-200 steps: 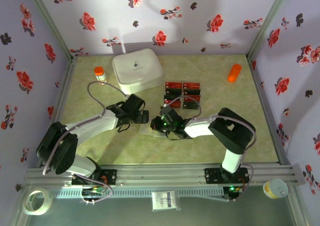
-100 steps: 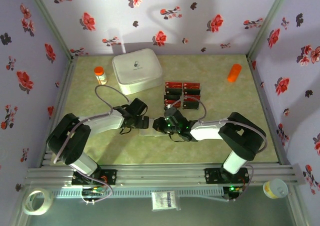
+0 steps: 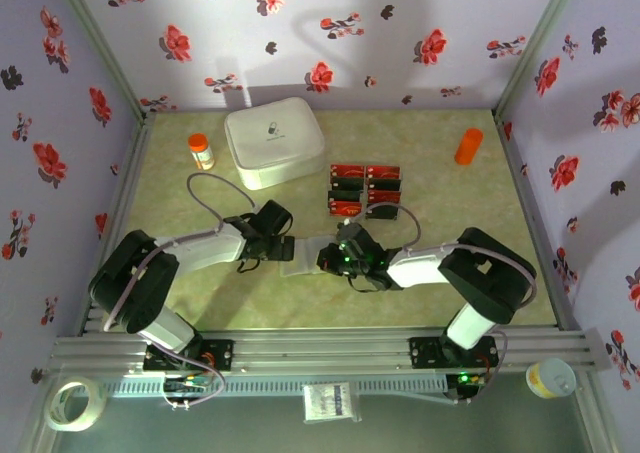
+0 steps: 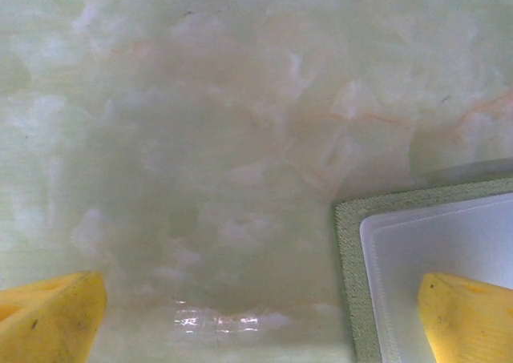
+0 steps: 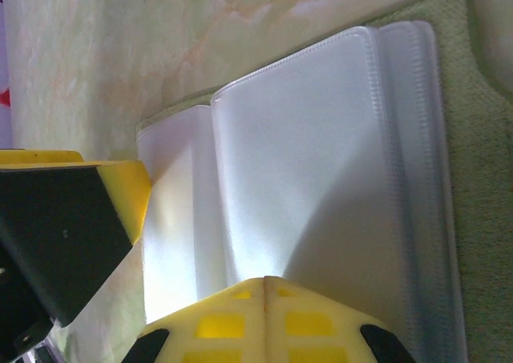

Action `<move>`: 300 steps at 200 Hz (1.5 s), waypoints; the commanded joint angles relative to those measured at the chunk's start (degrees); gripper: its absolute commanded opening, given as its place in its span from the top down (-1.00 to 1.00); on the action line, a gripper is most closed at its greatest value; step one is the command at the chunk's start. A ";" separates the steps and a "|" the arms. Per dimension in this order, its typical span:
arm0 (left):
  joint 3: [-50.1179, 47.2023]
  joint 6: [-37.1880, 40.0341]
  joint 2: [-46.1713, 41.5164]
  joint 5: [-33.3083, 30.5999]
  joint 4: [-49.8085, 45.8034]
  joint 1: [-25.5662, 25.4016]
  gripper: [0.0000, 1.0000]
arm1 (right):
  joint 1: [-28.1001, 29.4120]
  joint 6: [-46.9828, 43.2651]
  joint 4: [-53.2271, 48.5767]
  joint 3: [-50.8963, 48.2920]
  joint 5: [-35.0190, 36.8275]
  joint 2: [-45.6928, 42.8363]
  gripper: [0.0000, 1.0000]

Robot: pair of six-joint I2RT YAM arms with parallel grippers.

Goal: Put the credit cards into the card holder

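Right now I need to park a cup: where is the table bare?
Bare: the right side between orange bottle and right arm; the near strip from there to the left arm. Crowded: centre, left pincer and right pincer at the card holder, credit cards behind.

Card holder point(image 3: 303, 257) before credit cards point(image 3: 365, 190); box point(image 3: 273, 141) behind-left of cards.

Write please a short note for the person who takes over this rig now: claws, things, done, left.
Left claw: open, one finger over the holder's corner.
Right claw: shut, tips over the holder's clear pockets.
Holder: open between the claws; visible pockets empty.
Cards: in a block beyond the holder.
Done: holder opened. Left: all cards to insert.
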 commanded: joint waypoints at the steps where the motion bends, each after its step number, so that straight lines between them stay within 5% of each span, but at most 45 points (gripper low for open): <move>1: 0.13 0.68 0.03 -2.77 -1.98 -0.30 -0.99 | 0.17 -1.59 -2.97 1.83 -0.09 -2.14 1.00; 158: 6.36 0.27 -1.40 -0.78 -5.14 -0.08 -0.99 | 3.79 -0.80 0.11 9.72 -1.80 10.50 1.00; 223: 5.89 -10.16 -3.01 6.17 -3.06 -0.59 -0.99 | 5.29 3.02 5.21 7.16 -0.81 10.85 1.00; 300: -0.64 -10.20 -0.45 1.28 -3.48 -2.14 -0.99 | 5.93 2.71 2.92 5.10 2.80 3.96 1.00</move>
